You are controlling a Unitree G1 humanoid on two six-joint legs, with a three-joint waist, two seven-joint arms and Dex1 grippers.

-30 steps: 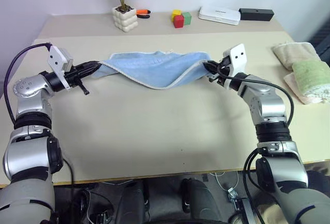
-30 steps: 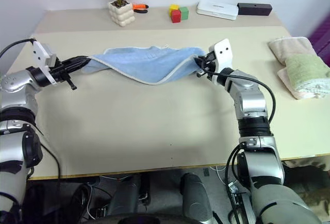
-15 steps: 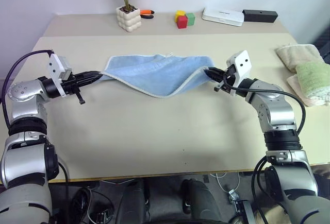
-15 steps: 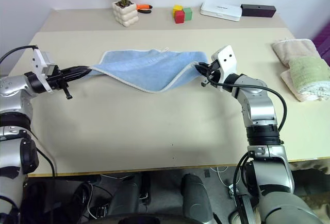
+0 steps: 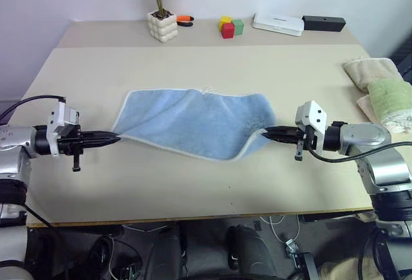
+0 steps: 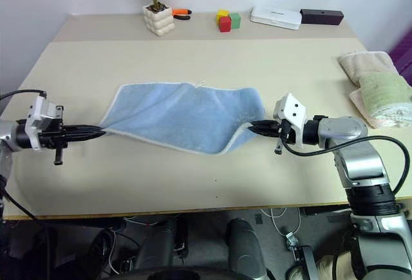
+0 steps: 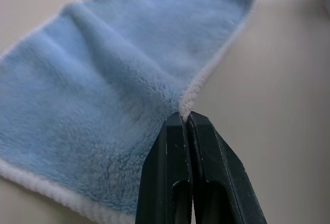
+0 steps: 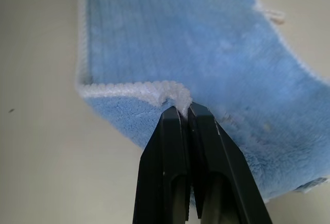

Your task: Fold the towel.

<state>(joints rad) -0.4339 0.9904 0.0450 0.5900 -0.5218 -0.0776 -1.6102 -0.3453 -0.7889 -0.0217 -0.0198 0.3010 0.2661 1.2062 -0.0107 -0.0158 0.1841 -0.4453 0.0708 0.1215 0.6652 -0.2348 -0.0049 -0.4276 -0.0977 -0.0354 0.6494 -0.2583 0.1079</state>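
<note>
The surface (image 5: 193, 183) is a broad, pale beige tabletop, smooth and matte, set against a plain light wall. No writing can be read on anything here.

The towel (image 5: 196, 122) is a light-blue fluffy terry cloth with a whitish corded edge, spread out near the middle of the surface, its near edge sagging between the two tools. A small white loop sticks out at its far edge.

The left tool (image 5: 114, 140) has its black fingers pinched together on the towel's left corner; the wrist view shows the trim caught right at the tips. The right tool (image 5: 265, 133) is likewise clamped on the towel's right corner, where the white edging bunches.

At the right edge lie a beige folded towel (image 5: 367, 71) and a green folded towel (image 5: 389, 93) on top of it, both nubbly. Along the far side stand a potted plant (image 5: 161, 26) in a bumpy white pot, coloured blocks (image 5: 228, 26), a flat white box (image 5: 279, 24) and a black bar-shaped box (image 5: 324, 22).
</note>
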